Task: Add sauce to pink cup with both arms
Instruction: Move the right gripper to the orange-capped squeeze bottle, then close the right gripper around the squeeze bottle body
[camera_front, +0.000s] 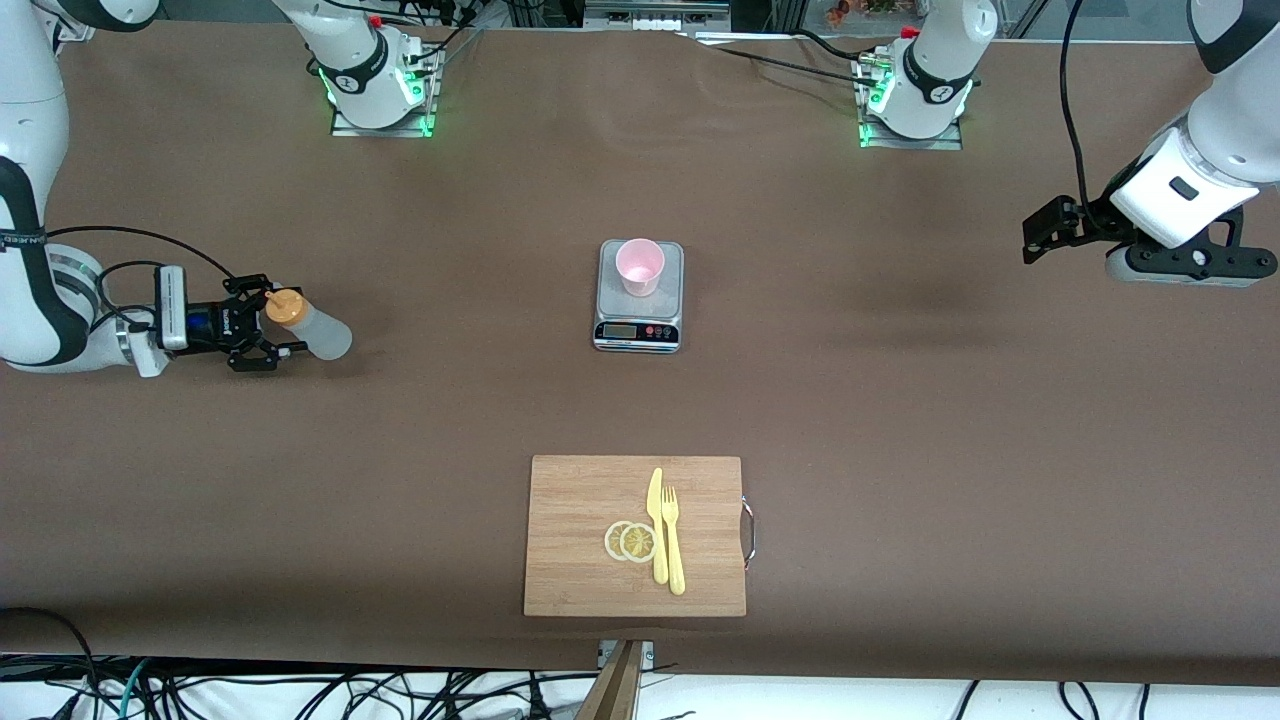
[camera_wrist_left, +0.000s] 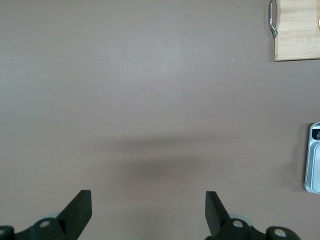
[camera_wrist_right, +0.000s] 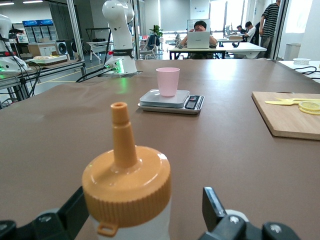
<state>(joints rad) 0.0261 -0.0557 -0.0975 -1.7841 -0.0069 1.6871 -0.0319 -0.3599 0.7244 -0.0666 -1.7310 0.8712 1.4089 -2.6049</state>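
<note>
Standing upright at the right arm's end of the table, the sauce bottle (camera_front: 305, 326) sits between the spread fingers of the right gripper (camera_front: 262, 338), not yet clamped. The pink cup (camera_front: 639, 266) rests on the grey kitchen scale (camera_front: 638, 330) at mid-table. The left gripper (camera_wrist_left: 148, 210) waits over bare tabletop, fingers wide apart, holding nothing.

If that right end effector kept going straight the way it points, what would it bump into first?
The sauce bottle: it already stands between the open fingers of the right end effector. Farther along that line stands the pink cup on the scale, though depth is uncertain.
</note>
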